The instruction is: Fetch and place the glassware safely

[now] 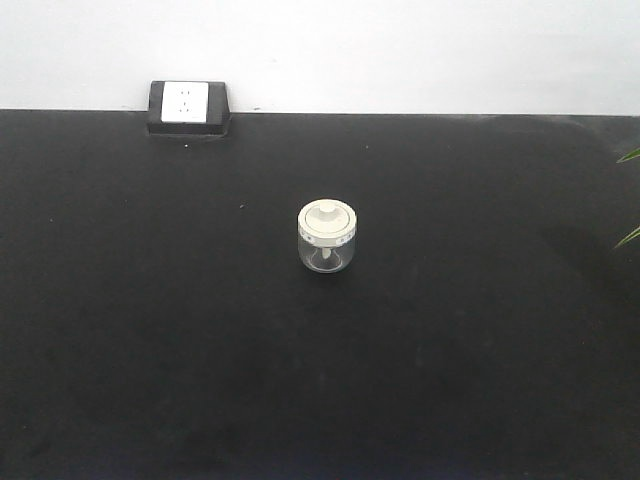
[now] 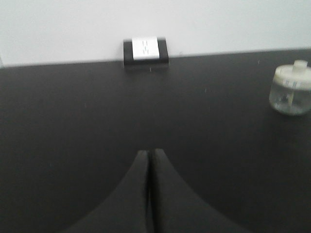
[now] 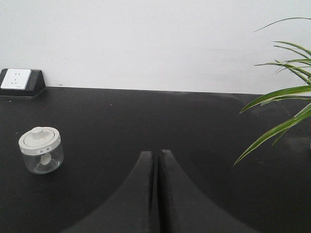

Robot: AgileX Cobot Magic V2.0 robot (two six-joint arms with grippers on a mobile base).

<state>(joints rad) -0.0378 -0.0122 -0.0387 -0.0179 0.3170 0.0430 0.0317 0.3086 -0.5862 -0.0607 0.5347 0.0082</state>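
The glass jar point(image 1: 327, 237) stands upright on the black table point(image 1: 150, 330), well in from every edge and somewhat nearer the far edge than the near one. Its body is clear and squat; a round cream-white lid point(image 1: 327, 222) with a central knob sits level on top, and small dark marks run along the lid's rim. Something pale shows inside the glass, too small to identify.

At the far edge of the surface, toward the far-left corner, a black socket box point(image 1: 188, 108) with a white faceplate rests against the pale wall point(image 1: 400, 50) — well apart from the jar. Thin green leaves of a plant point(image 3: 282, 104) reach in over the table's right edge.

Neither arm touches the jar. In the left wrist view the left gripper point(image 2: 148, 154) has its two dark fingers pressed together with only a hairline seam between them, holding nothing; the jar point(image 2: 290, 90) sits off to its right, well apart, with the socket box point(image 2: 145, 50) straight ahead at the far edge. In the right wrist view the right gripper point(image 3: 155, 154) is likewise closed on itself and empty — the jar point(image 3: 41, 150) lies off to its left, the leaves to its right. Both grippers are above bare black table, nearer the front edge than the jar is.
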